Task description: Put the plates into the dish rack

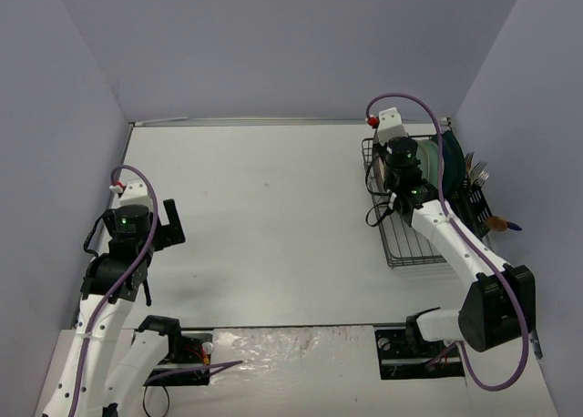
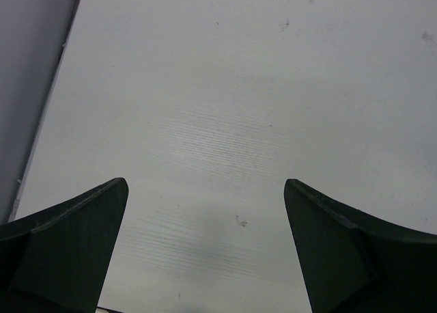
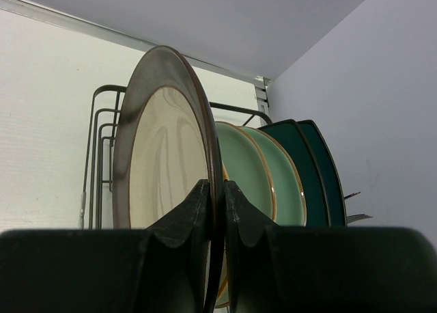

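My right gripper (image 3: 217,190) is shut on the rim of the cream plate with the grey-brown rim (image 3: 164,149), which stands upright on edge in the dark wire dish rack (image 3: 102,132). Behind it stand two pale mint-green plates (image 3: 256,169) and two dark teal plates (image 3: 311,166), all upright. A thin cream edge shows between the held plate and the mint ones. In the top view the right gripper (image 1: 403,165) is over the rack (image 1: 405,244) at the right. My left gripper (image 2: 205,210) is open and empty over bare table, at the left in the top view (image 1: 164,224).
The rack's cutlery holder (image 1: 475,191) with forks stands by the right wall. The back wall and table edge (image 1: 273,122) lie just behind the rack. The left wall (image 2: 34,67) is close to my left gripper.
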You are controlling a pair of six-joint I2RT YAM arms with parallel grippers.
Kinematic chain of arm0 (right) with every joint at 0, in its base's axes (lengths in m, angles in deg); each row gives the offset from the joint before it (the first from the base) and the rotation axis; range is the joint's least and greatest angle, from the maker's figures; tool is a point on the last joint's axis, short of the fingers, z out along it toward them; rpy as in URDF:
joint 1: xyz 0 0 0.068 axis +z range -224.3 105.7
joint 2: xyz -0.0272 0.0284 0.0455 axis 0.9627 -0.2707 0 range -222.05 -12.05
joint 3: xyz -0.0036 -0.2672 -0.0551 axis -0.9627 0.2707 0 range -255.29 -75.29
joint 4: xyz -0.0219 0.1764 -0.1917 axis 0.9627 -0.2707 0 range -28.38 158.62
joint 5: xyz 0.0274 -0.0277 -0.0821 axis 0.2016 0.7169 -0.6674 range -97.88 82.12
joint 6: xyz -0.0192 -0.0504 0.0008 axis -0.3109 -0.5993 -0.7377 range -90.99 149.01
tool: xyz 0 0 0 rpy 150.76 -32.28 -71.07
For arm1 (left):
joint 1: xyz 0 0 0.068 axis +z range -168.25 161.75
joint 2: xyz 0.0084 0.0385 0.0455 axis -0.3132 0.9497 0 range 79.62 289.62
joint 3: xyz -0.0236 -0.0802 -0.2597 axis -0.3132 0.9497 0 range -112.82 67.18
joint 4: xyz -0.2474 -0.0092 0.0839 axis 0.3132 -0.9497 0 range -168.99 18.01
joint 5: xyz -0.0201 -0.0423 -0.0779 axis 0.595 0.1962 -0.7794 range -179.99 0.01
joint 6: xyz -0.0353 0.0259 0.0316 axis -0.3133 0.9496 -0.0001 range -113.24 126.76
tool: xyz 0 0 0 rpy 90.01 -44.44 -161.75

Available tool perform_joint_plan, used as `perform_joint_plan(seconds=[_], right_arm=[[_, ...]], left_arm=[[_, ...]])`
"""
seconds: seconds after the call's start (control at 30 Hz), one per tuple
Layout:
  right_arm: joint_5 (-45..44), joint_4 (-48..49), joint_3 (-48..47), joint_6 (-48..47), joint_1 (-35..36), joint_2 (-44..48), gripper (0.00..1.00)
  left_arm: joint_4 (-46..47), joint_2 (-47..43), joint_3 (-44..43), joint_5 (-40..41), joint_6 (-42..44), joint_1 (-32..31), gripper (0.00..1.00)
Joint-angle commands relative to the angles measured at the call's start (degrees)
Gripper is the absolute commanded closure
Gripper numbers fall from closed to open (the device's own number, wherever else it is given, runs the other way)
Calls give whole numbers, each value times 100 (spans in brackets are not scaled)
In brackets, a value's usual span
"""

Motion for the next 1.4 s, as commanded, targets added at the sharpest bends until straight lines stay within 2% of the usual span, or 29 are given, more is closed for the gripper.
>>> perform_joint_plan(seconds=[0.0,0.37,0.73,1.13,1.37], right_arm=[[-209,1367,-159,-225,-61,447,100],[-135,1421,-608,-565,-54,781,100],[-236,1542,-252,-614,-71,601,100],[-192,1713,112,-289,-133,238,100],[-105,1694,349,401,-228,139,100]], left_arm=[[312,39,-130,84,91,45,3],[312,18,-121,100,91,80,3],[303,21,-120,84,100,80,3],[303,30,-113,75,100,88,3],[294,47,-113,76,100,80,3]])
